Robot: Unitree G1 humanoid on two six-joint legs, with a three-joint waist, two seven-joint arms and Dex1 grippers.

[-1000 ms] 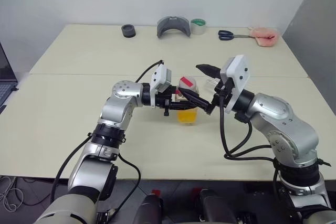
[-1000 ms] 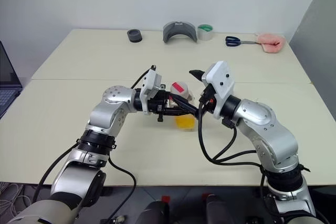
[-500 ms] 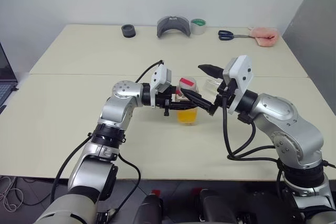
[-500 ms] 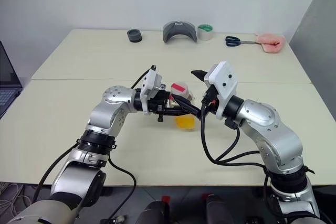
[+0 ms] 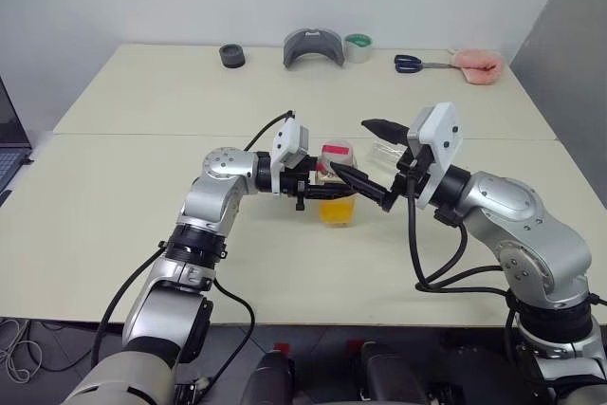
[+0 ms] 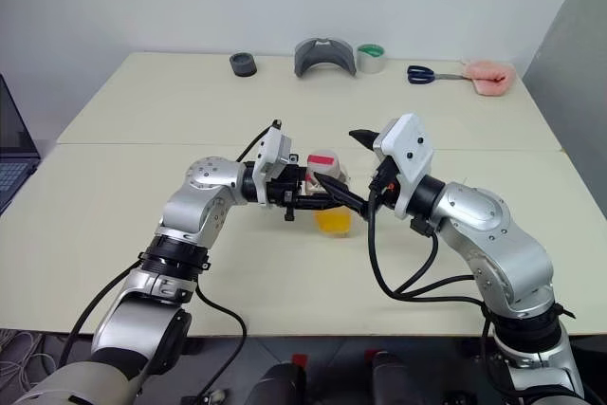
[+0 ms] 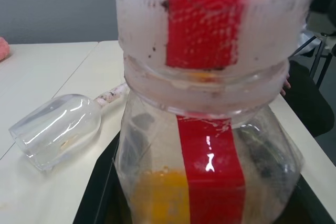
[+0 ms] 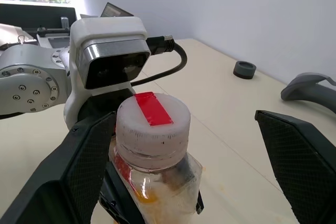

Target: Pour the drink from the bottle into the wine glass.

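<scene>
The bottle (image 5: 337, 185) stands upright near the middle of the table (image 5: 142, 206), its white cap (image 8: 152, 124) with the red strip still on. The orange drink (image 5: 337, 211) fills its lower part. My left gripper (image 5: 317, 187) is shut on the bottle's body from the left, its black fingers (image 7: 100, 203) hugging the sides. My right gripper (image 5: 351, 147) is open, with its fingers either side of the cap and not touching it. The wine glass (image 7: 55, 129) lies on its side on the table just behind the bottle (image 5: 387, 151).
Along the table's far edge sit a black roll (image 5: 231, 55), a grey curved object (image 5: 313, 47), a tape roll (image 5: 358, 47), scissors (image 5: 410, 64) and a pink object (image 5: 477, 65). A laptop (image 5: 8, 144) shows at the left edge.
My right forearm has eased slightly to the right, its fingers still spread around the cap. The left gripper and the bottle have held still.
</scene>
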